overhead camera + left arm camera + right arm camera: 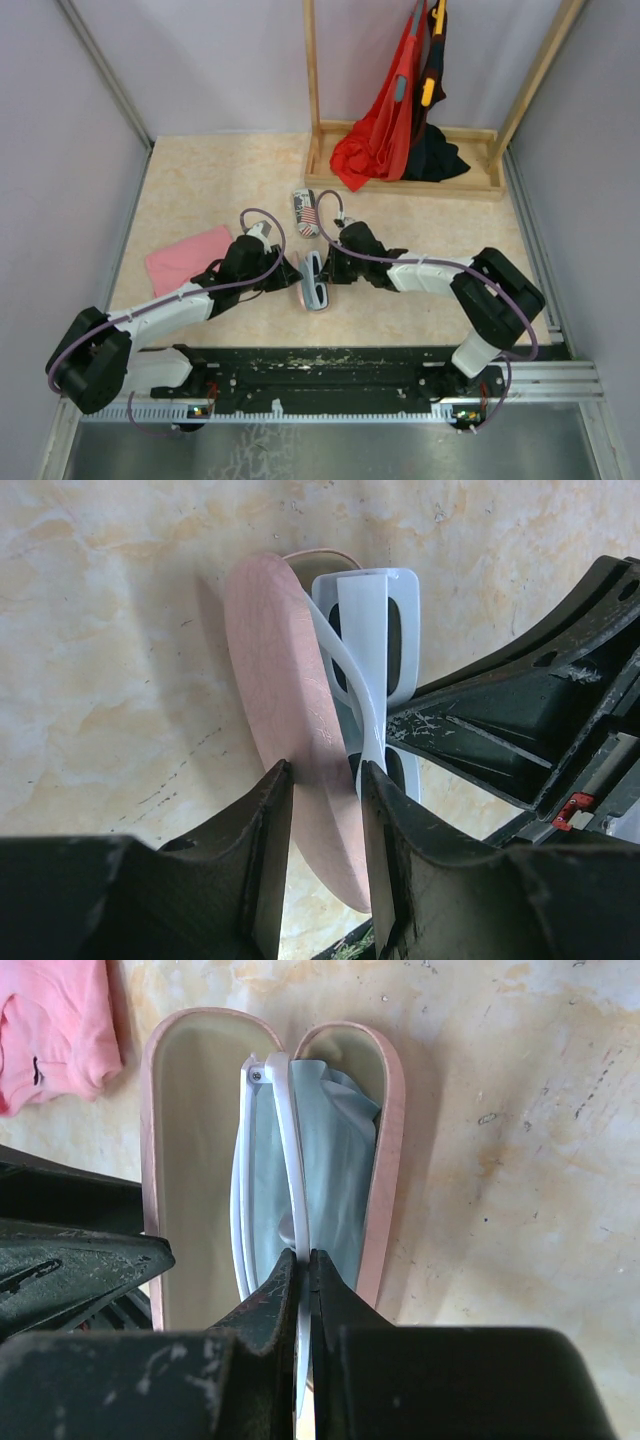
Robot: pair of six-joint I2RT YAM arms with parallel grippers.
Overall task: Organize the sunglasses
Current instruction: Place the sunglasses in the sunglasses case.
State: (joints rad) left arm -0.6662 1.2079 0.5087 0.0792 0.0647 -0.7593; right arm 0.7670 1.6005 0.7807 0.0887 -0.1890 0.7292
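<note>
Right hand (305, 1270) pinching one sunglasses (291, 1160), perhaps one cloth (340, 1160)

The table (200, 190) is looked down on from above and behind in the top external view, with the 2 arm bases (160, 372) along the bottom edge and a wooden rack (312, 90) at the upper right. The left wrist view is set very close, looking past the left gripper (322, 780) at the bottom edge onto the outer shell of the pink case (280, 680) and the white sunglasses (372, 620). The right wrist view is pointed from the opposite side into that case's open interior, with the right gripper (303, 1265) at lower centre. Case and sunglasses are shared by all 3 views.
</note>
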